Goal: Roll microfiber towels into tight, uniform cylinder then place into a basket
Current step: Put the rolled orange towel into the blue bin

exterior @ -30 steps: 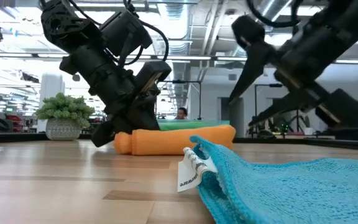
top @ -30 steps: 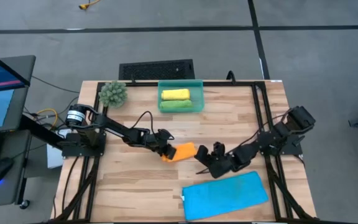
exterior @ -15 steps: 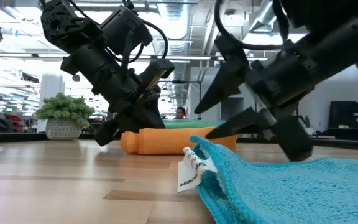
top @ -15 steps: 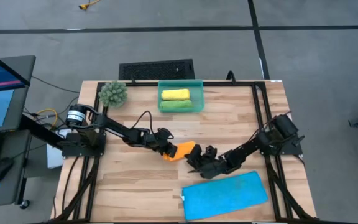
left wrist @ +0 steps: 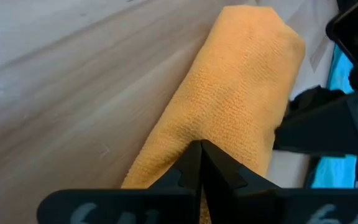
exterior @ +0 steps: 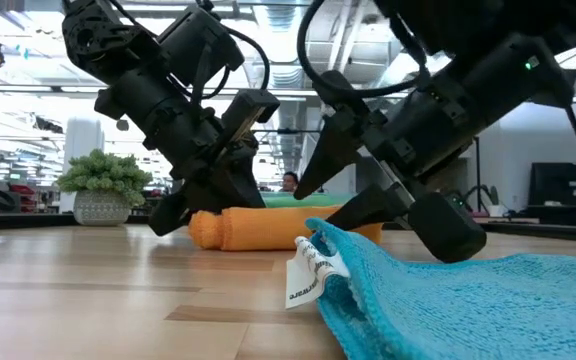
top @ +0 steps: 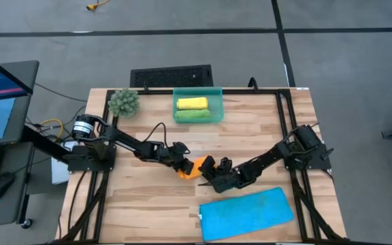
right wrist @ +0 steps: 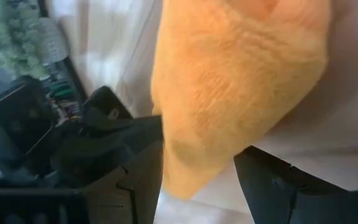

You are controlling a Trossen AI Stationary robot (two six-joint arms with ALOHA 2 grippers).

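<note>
The orange towel [top: 197, 164] lies rolled up on the table's middle [exterior: 268, 228]. My left gripper [top: 180, 166] is shut at the roll's left end. My right gripper [top: 208, 170] is open, one finger [right wrist: 142, 168] on each side of the roll's right end [right wrist: 229, 87]. Whether those fingers touch the cloth I cannot tell. The blue towel [top: 247, 212] lies flat near the front edge. The teal basket [top: 218, 109] at the far edge holds a yellow roll [top: 190, 103] and a green roll [top: 192, 115]. My left gripper presses its shut fingertips [left wrist: 201, 152] against the orange roll near its left end [left wrist: 179, 140]. It comes slanting down from the table's left. The roll lies on the table, its length running away from the fingers.
A spiky green plant ball [top: 124, 102] stands at the far left corner. The blue towel's near corner with a white tag [exterior: 306, 272] lies close in front of both grippers. Bare wood shows on the left front of the table [top: 148, 204].
My right gripper has gone down and toward the table's left, reaching the orange roll, and its open fingers now stand around the roll's right end. My left gripper has stayed at the roll's left end.
</note>
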